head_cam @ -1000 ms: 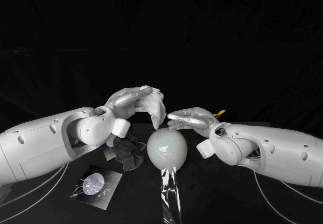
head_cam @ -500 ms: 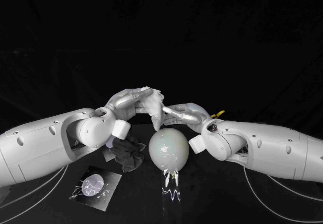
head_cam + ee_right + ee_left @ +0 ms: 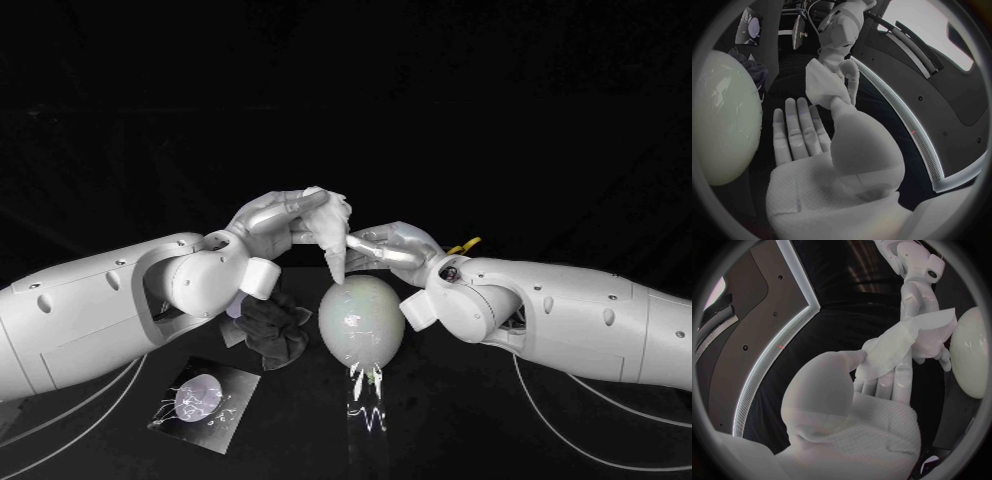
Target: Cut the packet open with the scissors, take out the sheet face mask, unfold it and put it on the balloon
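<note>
Mask (image 3: 333, 224) in grip of left hand (image 3: 271, 216) above balloon (image 3: 361, 320); right hand (image 3: 387, 246) alongside, empty, fingers (image 3: 799, 129) spread.

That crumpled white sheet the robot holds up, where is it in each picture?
Head view: the sheet face mask hangs from the left robot hand, above the balloon.
Left wrist view: the mask in that hand's grip, beside the balloon.
Right wrist view: the mask beyond the right robot hand, balloon alongside.
Shared landmark: the balloon.
</note>
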You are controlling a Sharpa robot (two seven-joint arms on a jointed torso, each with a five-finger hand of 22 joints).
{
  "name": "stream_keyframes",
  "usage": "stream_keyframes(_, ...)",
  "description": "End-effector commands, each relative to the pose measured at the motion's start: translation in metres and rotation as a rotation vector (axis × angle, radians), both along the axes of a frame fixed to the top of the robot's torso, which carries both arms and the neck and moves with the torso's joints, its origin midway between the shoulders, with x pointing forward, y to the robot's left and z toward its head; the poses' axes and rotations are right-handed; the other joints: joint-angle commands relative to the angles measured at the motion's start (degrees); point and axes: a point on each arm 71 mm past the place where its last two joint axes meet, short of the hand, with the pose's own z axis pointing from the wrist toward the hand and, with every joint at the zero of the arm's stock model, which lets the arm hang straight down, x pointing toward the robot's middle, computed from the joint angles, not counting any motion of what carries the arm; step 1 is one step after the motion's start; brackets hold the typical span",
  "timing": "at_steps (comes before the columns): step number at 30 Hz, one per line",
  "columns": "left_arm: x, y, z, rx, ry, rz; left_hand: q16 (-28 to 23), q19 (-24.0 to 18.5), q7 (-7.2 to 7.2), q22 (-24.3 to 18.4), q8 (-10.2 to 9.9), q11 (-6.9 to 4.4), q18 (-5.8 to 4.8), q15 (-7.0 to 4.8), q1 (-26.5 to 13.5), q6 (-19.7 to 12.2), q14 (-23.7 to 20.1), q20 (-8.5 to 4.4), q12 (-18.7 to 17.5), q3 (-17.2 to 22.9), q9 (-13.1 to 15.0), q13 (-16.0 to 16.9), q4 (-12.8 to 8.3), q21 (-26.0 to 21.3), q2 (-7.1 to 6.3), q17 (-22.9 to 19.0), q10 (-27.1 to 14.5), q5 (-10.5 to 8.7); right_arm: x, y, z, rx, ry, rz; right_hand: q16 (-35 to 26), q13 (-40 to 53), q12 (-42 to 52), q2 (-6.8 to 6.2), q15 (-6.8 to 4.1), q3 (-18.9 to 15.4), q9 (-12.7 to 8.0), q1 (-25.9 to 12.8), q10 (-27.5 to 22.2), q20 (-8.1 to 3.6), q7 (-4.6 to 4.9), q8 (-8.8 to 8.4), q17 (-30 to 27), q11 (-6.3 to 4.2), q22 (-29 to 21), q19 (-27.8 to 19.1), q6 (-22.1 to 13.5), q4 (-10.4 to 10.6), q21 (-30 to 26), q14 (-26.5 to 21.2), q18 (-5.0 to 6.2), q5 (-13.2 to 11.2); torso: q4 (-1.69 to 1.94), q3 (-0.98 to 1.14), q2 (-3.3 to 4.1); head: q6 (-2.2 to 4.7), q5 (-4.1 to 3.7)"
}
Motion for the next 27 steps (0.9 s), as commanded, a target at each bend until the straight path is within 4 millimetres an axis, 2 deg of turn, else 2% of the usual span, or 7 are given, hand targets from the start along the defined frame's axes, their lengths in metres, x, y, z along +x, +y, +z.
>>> stream_keyframes(1, 0.0, -0.002, 0.003, -0.016, -0.008, -0.016, 0.3, 0.4, 0.42, 0.0, 0.2, -0.24, 0.7, -0.25, -0.2, 0.4, 0.3, -0.1, 0.2, 0.2, 0.1, 0.0, -0.1, 0.1, 0.34, 0.0, 0.3, 0.19, -0.002, 0.003, 0.001, 0.029, 0.008, 0.049, 0.7, 0.1, 0.5, 0.41, -0.61, 1.1, 0.0, 3.2, 2.1, -0.32, -0.84, 0.61, 0.4, -0.95, 0.0, 1.2, 1.3, -1.4, 0.3, 1.6, 0.62, -0.1, -0.05, -0.01, -0.02, 0.04, -0.06)
stream_keyframes(4, 0.0, -0.001, 0.003, -0.016, -0.009, -0.013, 0.3, 0.4, 0.41, 0.0, 0.2, -0.25, 0.69, -0.27, -0.2, 0.4, 0.3, -0.13, 0.2, 0.2, 0.1, 0.0, -0.1, 0.1, 0.32, 0.0, 0.3, 0.19, -0.001, 0.001, 0.0, 0.031, 0.014, 0.033, 1.3, 0.2, 0.8, 0.42, -1.29, 2.4, 0.0, 5.7, 4.0, -0.73, -1.57, 1.28, 0.8, -1.81, 0.0, 2.2, 2.5, -2.6, 0.6, 3.2, 0.67, -0.1, -0.06, 0.01, 0.01, 0.06, -0.06)
stream_keyframes(10, 0.001, 0.0, 0.003, -0.015, -0.008, -0.011, 0.3, 0.4, 0.41, 0.0, 0.2, -0.26, 0.69, -0.27, -0.2, 0.4, 0.3, -0.13, 0.2, 0.2, 0.1, 0.0, -0.1, 0.1, 0.32, 0.0, 0.3, 0.19, 0.001, -0.003, 0.0, 0.027, 0.011, -0.012, 3.9, 1.4, 2.9, -0.3, -3.49, 5.7, 1.7, 10.3, 10.1, -2.4, -4.03, 5.21, 2.7, -4.5, 0.5, 5.5, 8.0, -6.0, 2.1, 8.4, 0.69, -0.1, -0.02, 0.03, -0.01, 0.08, -0.2)
stream_keyframes(15, 0.001, 0.0, 0.002, -0.014, -0.008, -0.01, 0.3, 0.4, 0.41, 0.0, 0.2, -0.26, 0.69, -0.27, -0.2, 0.4, 0.3, -0.13, 0.2, 0.2, 0.1, 0.0, -0.1, 0.1, 0.32, 0.0, 0.3, 0.19, 0.002, -0.008, 0.0, 0.011, 0.002, -0.063, 5.8, 3.0, 4.7, -0.78, -5.66, 9.1, 3.4, 11.8, 13.1, -4.19, -4.38, 7.58, 4.7, -5.45, 2.1, 8.7, 9.7, -9.1, 4.9, 12.3, 0.57, 0.0, -0.05, 0.01, -0.01, 0.04, -0.25)
stream_keyframes(22, 0.001, 0.003, 0.002, -0.013, -0.008, -0.006, 0.3, 0.5, 0.4, 0.0, 0.2, -0.26, 0.69, -0.29, -0.2, 0.4, 0.4, -0.15, 0.2, 0.3, 0.1, 0.0, -0.1, 0.1, 0.32, 0.0, 0.3, 0.19, 0.002, -0.018, -0.001, -0.048, -0.018, -0.141, 5.9, 4.8, 5.2, -1.89, -6.56, 15.0, 5.3, 9.3, 14.1, -5.79, -5.05, 9.18, 7.2, -5.95, 10.0, 8.3, 9.3, -13.9, 13.0, 14.2, 0.13, -0.1, -0.03, -0.01, -0.03, -0.06, -0.33)
stream_keyframes(23, 0.001, 0.003, 0.003, -0.013, -0.008, -0.005, 0.3, 0.5, 0.4, 0.0, 0.2, -0.26, 0.69, -0.29, -0.2, 0.4, 0.4, -0.15, 0.2, 0.3, 0.1, 0.0, -0.1, 0.1, 0.32, 0.0, 0.3, 0.19, 0.002, -0.02, -0.001, -0.061, -0.022, -0.148, 5.5, 5.7, 4.9, -2.16, -6.19, 17.8, 5.9, 5.7, 14.3, -7.22, -5.25, 9.68, 8.9, -5.96, 17.6, 4.5, 9.6, -16.2, 20.3, 14.5, -0.82, -0.4, -0.03, -0.01, -0.03, -0.06, -0.33)
stream_keyframes(27, 0.001, 0.006, 0.003, -0.013, -0.01, 0.001, 0.3, 0.5, 0.4, 0.0, 0.2, -0.26, 0.69, -0.29, -0.2, 0.4, 0.4, -0.15, 0.2, 0.3, 0.1, 0.0, -0.1, 0.1, 0.32, 0.0, 0.3, 0.19, 0.0, -0.027, 0.0, -0.106, -0.038, -0.168, 5.5, 6.7, 4.9, -2.34, -6.97, 21.4, 6.5, 4.0, 14.9, -7.34, -5.36, 9.92, 10.7, -6.23, 22.7, 1.2, 9.3, -19.0, 24.8, 15.2, -1.35, -0.1, -0.01, 0.0, -0.01, -0.11, -0.33)
